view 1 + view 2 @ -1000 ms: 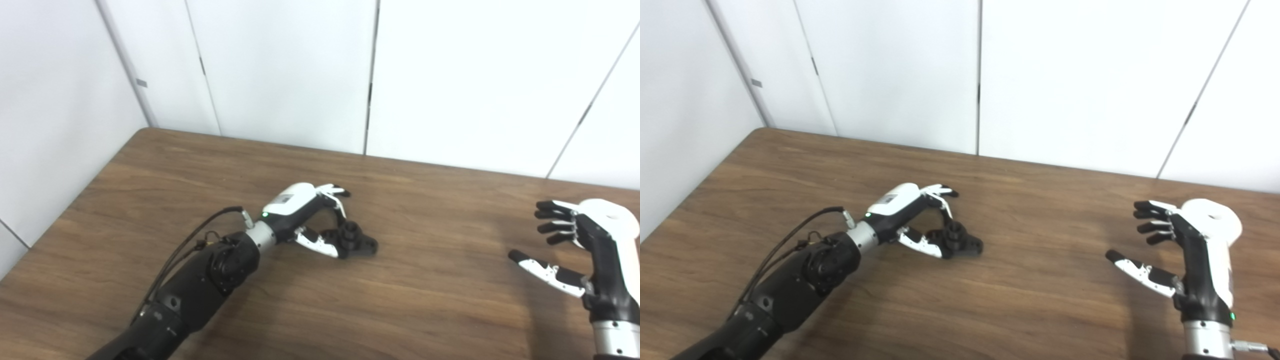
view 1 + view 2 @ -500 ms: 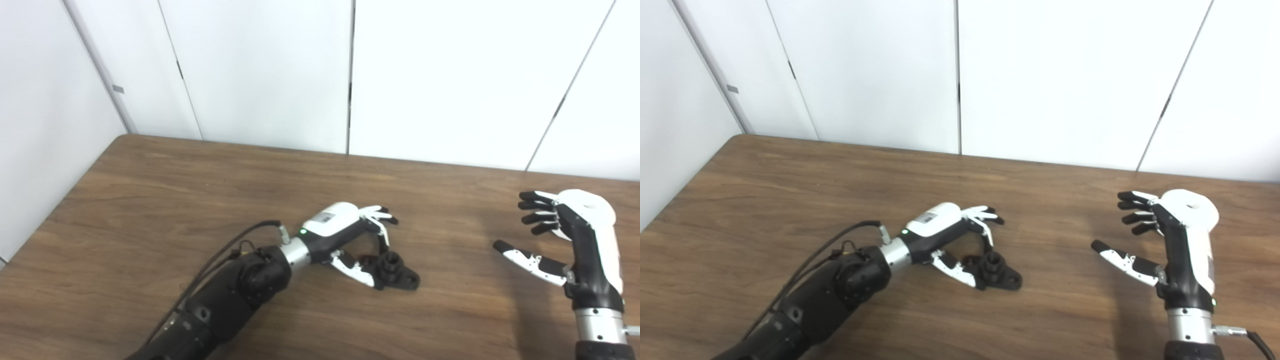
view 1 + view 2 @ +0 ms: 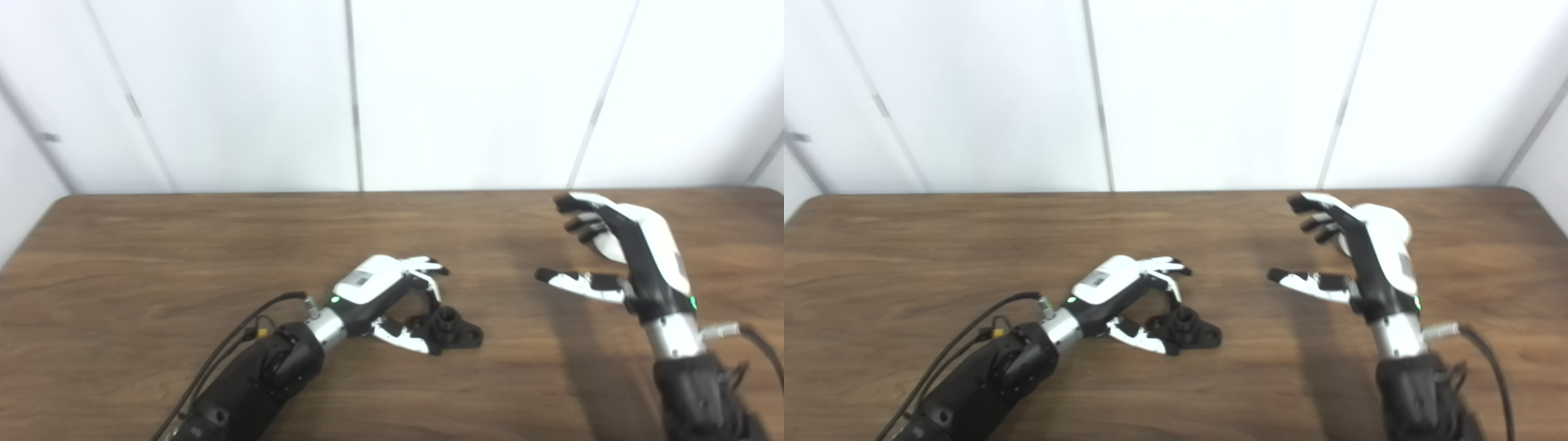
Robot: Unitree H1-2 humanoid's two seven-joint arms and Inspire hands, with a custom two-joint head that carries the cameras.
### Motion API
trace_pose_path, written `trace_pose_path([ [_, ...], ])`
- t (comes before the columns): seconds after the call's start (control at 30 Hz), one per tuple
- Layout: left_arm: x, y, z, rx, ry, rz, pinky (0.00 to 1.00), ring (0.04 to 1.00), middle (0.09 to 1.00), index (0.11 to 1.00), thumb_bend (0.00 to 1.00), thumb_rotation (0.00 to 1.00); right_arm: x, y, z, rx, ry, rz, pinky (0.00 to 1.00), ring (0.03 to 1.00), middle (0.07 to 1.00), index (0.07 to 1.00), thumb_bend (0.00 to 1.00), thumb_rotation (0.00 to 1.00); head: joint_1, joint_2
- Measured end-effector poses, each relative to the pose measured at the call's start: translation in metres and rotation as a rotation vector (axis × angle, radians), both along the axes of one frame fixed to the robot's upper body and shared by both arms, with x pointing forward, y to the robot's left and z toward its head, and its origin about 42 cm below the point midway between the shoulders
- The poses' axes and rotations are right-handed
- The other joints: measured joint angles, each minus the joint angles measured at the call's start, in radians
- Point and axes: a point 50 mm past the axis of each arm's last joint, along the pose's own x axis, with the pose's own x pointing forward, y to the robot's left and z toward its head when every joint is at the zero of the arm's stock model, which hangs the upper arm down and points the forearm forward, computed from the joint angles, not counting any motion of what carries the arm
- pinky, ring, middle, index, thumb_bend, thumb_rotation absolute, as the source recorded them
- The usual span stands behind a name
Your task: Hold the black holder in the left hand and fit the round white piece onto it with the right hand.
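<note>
The black holder (image 3: 452,329) lies flat on the wooden table (image 3: 184,245), its short round post pointing up. My left hand (image 3: 392,293) is cupped around its left side, open: the thumb touches the holder's near edge and the fingers arch above it. Over the table's right part my right hand (image 3: 1353,260) is raised and open, with fingers spread and the thumb pointing left. The round white piece (image 3: 1389,222) sits just behind that hand, mostly hidden by it. I cannot tell if the fingers touch it.
White wall panels (image 3: 465,92) rise right behind the table's far edge. The table's rounded right corner (image 3: 1528,199) is close to the white piece. A black cable (image 3: 245,321) runs along my left forearm, and another hangs by my right wrist.
The whole picture has shifted, so the camera moved. My left hand stays cupped at the holder. My right hand stays open by the white piece and now leans further over it.
</note>
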Motion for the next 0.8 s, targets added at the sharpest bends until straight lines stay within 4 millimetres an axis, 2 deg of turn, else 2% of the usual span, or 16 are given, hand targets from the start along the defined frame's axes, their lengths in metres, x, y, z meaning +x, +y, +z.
trace_pose_path([
  [0.03, 0.000, 0.002, 0.000, 0.003, -0.002, 0.000, 0.84, 0.910, 0.858, 0.485, 0.52, 0.06, 0.003, -0.003, 0.010, -0.063, 0.021, -0.014, 0.56, 0.721, 0.798, 0.816, 0.71, 0.30, -0.020, -0.003],
  [0.07, 0.000, 0.005, 0.000, 0.006, -0.004, -0.001, 0.83, 0.906, 0.855, 0.485, 0.52, 0.06, 0.006, -0.006, 0.018, -0.121, 0.032, -0.025, 0.58, 0.748, 0.818, 0.826, 0.73, 0.31, -0.078, -0.011],
  [0.17, 0.001, 0.013, 0.001, 0.006, -0.011, -0.007, 0.80, 0.890, 0.849, 0.485, 0.52, 0.06, 0.013, -0.010, 0.037, -0.280, 0.086, -0.082, 0.60, 0.779, 0.834, 0.832, 0.78, 0.31, -0.153, -0.037],
  [0.33, 0.001, 0.018, 0.002, -0.004, -0.023, -0.020, 0.75, 0.859, 0.833, 0.486, 0.52, 0.06, 0.028, -0.010, 0.062, -0.527, 0.137, -0.187, 0.63, 0.817, 0.857, 0.843, 0.84, 0.31, -0.227, -0.072],
  [0.4, 0.001, 0.021, 0.002, -0.001, -0.027, -0.020, 0.75, 0.858, 0.831, 0.486, 0.52, 0.06, 0.034, -0.011, 0.075, -0.592, 0.138, -0.227, 0.64, 0.849, 0.888, 0.857, 0.87, 0.31, -0.282, -0.103],
  [0.53, 0.000, 0.023, 0.003, 0.000, -0.027, -0.020, 0.75, 0.848, 0.823, 0.486, 0.52, 0.05, 0.051, -0.019, 0.097, -0.681, 0.201, -0.307, 0.65, 0.865, 0.919, 0.871, 0.90, 0.28, -0.333, -0.132],
  [0.63, -0.001, 0.029, 0.004, 0.000, -0.023, -0.018, 0.75, 0.852, 0.832, 0.486, 0.52, 0.05, 0.061, -0.027, 0.104, -0.728, 0.246, -0.359, 0.69, 0.879, 0.929, 0.887, 0.92, 0.28, -0.361, -0.149],
  [0.8, 0.000, 0.032, 0.005, -0.004, -0.015, -0.015, 0.74, 0.844, 0.822, 0.486, 0.52, 0.05, 0.079, -0.041, 0.093, -0.758, 0.347, -0.410, 0.82, 0.928, 0.936, 0.882, 0.97, 0.29, -0.384, -0.163],
])
